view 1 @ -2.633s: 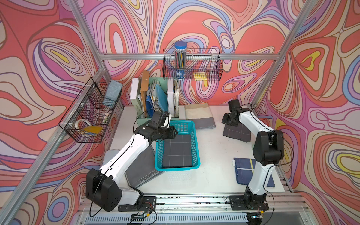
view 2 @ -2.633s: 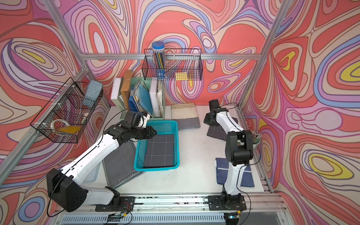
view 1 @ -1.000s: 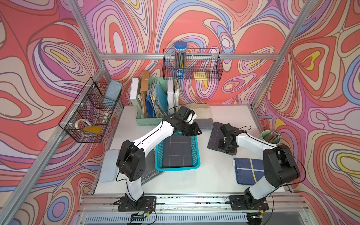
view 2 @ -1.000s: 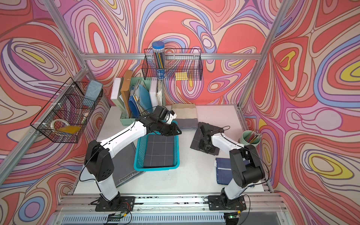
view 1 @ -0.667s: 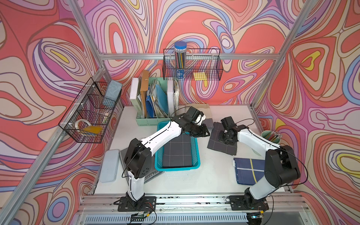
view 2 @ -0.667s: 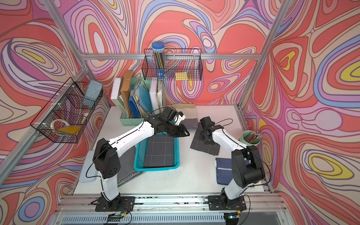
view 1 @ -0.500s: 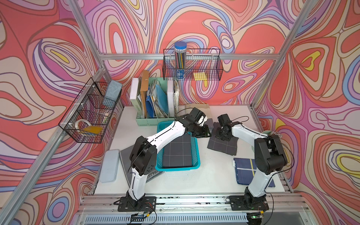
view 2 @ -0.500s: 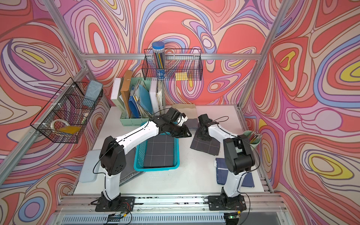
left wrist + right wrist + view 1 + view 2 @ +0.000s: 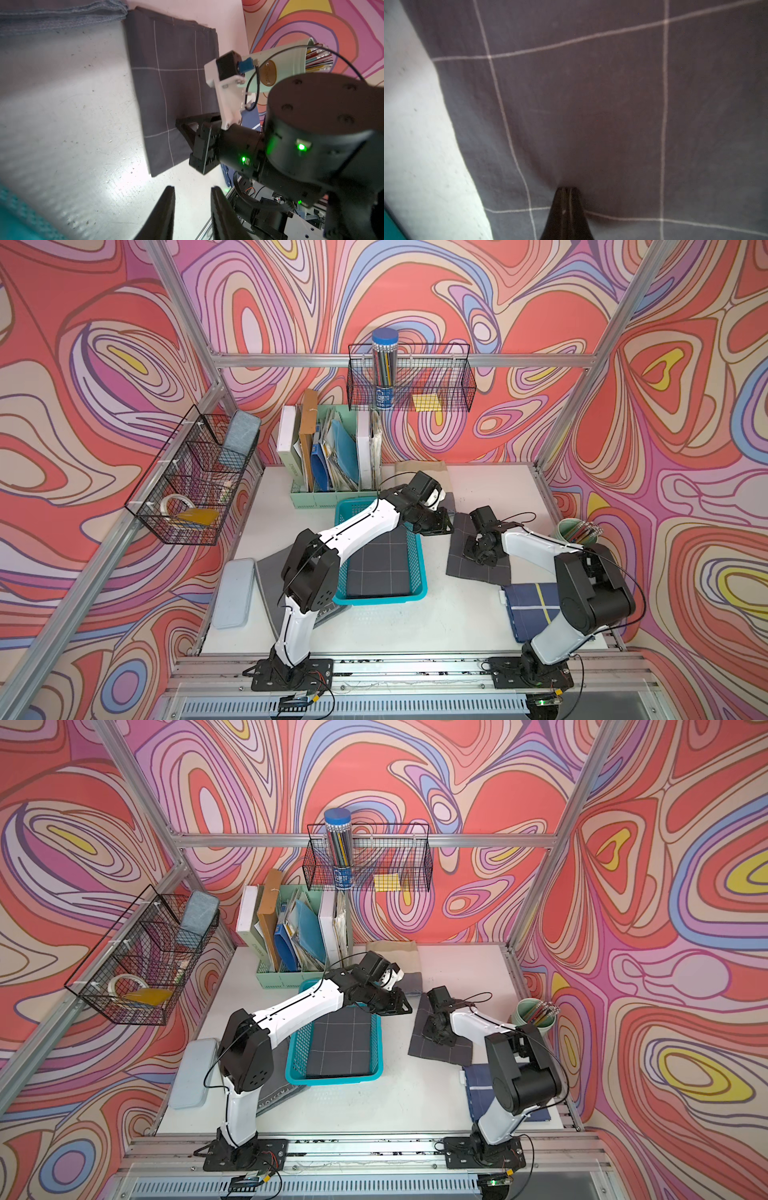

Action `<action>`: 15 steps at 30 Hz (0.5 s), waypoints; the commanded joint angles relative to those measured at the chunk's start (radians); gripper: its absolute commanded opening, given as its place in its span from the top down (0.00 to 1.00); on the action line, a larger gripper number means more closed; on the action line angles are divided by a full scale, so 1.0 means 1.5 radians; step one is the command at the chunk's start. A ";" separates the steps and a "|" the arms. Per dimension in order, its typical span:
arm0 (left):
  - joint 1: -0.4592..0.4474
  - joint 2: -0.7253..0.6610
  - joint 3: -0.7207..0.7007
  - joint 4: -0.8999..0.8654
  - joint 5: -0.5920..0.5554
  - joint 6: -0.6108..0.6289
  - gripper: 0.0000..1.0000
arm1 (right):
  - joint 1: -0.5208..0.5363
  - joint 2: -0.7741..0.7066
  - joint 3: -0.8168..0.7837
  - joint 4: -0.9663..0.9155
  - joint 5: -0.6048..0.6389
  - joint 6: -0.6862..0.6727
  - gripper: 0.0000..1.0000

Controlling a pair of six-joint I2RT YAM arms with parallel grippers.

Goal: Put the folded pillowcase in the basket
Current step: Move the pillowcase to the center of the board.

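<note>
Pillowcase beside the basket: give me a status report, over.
Left gripper open, empty, over bare table. Right gripper shut, tips pressing the pillowcase, flat on table, outside basket. Basket holds a folded dark cloth; left gripper hangs between.

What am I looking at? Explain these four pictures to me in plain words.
Two robot arms stand at a table. Two pictures look down from two overhead cameras; the other two come from cameras on the arms' wrists. A turquoise basket already holds a dark checked cloth. A similar folded pillowcase lies beside it on the table. The right gripper is shut, its tip resting on that pillowcase. The left gripper is open and holds nothing, hovering between basket and pillowcase.
</note>
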 commanded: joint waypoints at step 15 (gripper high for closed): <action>-0.081 0.162 0.206 -0.257 -0.208 -0.019 0.53 | -0.033 -0.165 0.032 -0.157 0.193 0.022 1.00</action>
